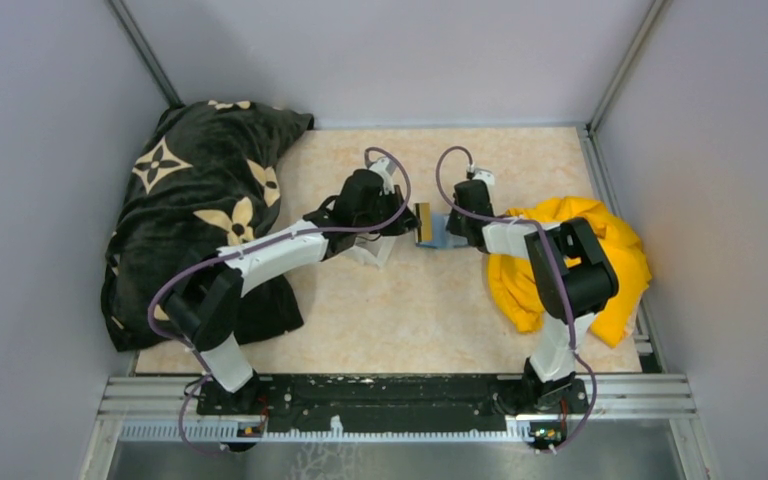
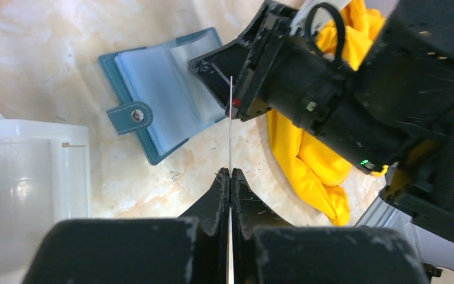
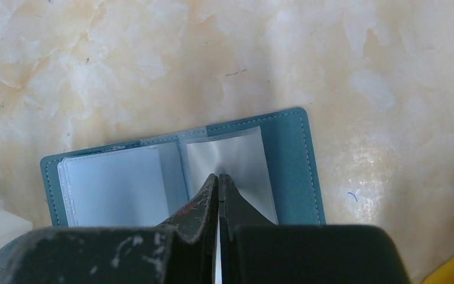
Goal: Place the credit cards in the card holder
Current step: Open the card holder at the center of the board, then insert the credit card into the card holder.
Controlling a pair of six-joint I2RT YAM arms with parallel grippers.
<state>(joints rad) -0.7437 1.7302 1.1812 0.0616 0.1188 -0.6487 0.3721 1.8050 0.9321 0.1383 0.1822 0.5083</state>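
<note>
The card holder [image 2: 153, 97] lies open on the table, a teal wallet with clear sleeves inside; it also shows in the right wrist view [image 3: 292, 160] and the top view [image 1: 444, 238]. My left gripper [image 2: 230, 172] is shut on a credit card [image 2: 230, 124], seen edge-on as a thin line and held upright just left of the wallet; in the top view the card [image 1: 423, 222] looks yellow-tan. My right gripper [image 3: 219, 176] is shut on a clear sleeve [image 3: 242, 163] of the wallet's right half and lifts it a little. Other cards are hidden.
A clear-white plastic tray [image 2: 29, 177] [image 1: 375, 250] stands left of the wallet, under my left arm. A yellow cloth [image 1: 600, 260] lies at the right beside my right arm. A black patterned cloth [image 1: 200, 200] covers the far left.
</note>
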